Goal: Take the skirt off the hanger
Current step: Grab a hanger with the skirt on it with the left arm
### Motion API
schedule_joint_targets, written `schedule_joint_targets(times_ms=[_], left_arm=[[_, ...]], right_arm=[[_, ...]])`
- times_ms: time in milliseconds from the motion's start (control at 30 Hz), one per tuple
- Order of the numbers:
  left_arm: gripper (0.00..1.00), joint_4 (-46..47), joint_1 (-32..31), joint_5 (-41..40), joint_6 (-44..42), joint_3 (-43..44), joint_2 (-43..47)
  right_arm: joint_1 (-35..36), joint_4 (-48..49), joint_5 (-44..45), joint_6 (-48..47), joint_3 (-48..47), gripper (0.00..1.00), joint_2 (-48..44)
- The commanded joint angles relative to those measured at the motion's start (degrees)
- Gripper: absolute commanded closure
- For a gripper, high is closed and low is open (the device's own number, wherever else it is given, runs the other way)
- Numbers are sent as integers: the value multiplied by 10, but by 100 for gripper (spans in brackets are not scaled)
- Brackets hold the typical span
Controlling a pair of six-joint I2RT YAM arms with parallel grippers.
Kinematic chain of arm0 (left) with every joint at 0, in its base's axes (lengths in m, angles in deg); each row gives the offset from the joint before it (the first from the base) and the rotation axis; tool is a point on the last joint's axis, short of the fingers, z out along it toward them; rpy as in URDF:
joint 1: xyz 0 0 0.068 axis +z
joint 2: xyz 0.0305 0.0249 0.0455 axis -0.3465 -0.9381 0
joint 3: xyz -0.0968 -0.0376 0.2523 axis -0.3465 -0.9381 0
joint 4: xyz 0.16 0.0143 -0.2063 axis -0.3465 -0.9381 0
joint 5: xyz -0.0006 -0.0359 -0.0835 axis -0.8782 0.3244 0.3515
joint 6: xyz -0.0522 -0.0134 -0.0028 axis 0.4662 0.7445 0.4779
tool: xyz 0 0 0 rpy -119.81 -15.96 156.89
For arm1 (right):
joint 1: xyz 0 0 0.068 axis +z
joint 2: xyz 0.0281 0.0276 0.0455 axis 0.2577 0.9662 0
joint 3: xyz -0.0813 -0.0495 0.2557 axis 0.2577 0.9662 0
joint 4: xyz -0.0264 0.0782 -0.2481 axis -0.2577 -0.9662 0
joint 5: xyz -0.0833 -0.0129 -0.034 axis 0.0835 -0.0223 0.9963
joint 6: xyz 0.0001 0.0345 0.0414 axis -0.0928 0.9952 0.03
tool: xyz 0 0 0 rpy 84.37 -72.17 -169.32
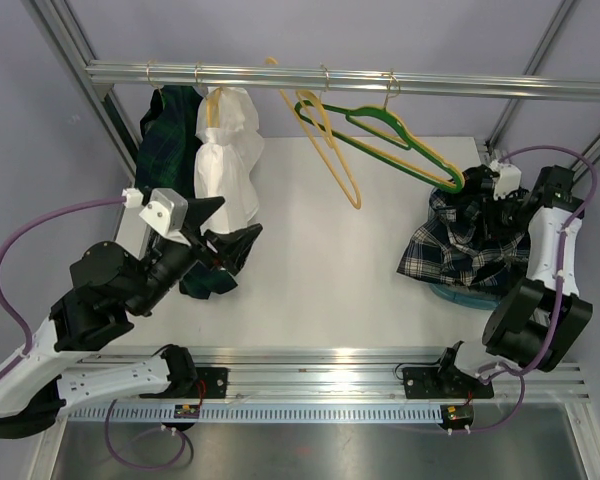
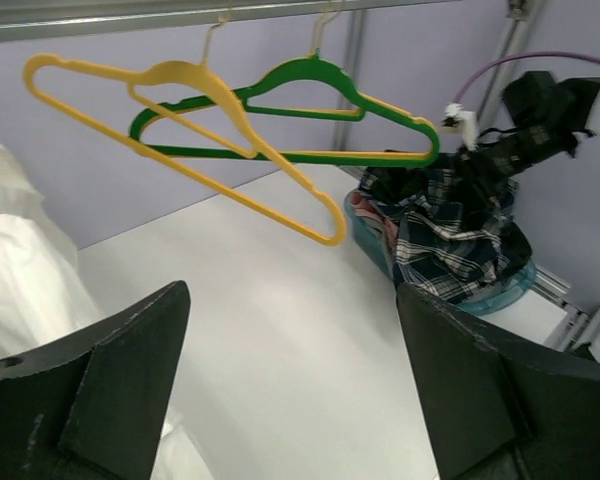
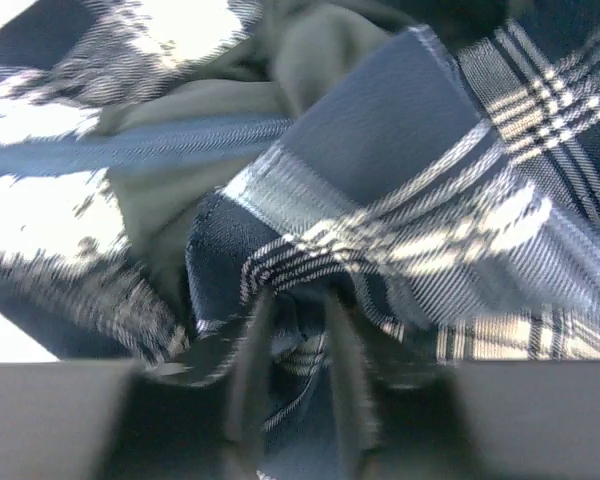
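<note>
The dark blue and white plaid skirt (image 1: 460, 255) lies bunched in a heap at the right of the table; the left wrist view shows the skirt (image 2: 450, 235) too. My right gripper (image 1: 470, 205) is pushed into its top. In the blurred right wrist view the gripper (image 3: 295, 300) has its fingers close together, shut on a fold of the skirt (image 3: 410, 180). A bare green hanger (image 1: 400, 135) hangs tilted from the rail, its low end just above that gripper. My left gripper (image 1: 238, 220) stands open and holds nothing (image 2: 292, 300).
A bare yellow hanger (image 1: 330, 150) hangs crossed with the green one (image 2: 305, 66). A dark green plaid garment (image 1: 170, 125) and a white one (image 1: 228, 160) hang from the rail (image 1: 430, 85) at the left, by my left arm. A blue basin (image 1: 460, 297) sits under the skirt.
</note>
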Motion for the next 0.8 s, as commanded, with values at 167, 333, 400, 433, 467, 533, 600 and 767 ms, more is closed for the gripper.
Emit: schedule_joint_targets(times_ms=[167,333,400,433,467,533,600,767], left_arm=[[3,-87,2,-222,65,150,-96],[5,-250,109,-191,158,330,-200],[8,-292,216,-93,196,371,-253],[9,-296,265,-64,200,400,-267],[9,-299,287,-39,206,412,-295],[14,-305,345,28,219,439,-321],[18,-307,375,68,228,450,-352],[23,-261,412,70,191,439,-382]], right_arm=[[-1,-203,-52,-61,-241,15,-55],[0,-226,-92,-16,-273,5,-53],[-1,-214,-116,2,-258,5,-60],[-1,-205,-123,8,-252,5,-64],[0,-199,-130,20,-248,5,-69],[1,-189,-146,29,-235,4,-74],[1,-183,-163,35,-226,4,-79],[1,-173,-174,35,-201,4,-89]])
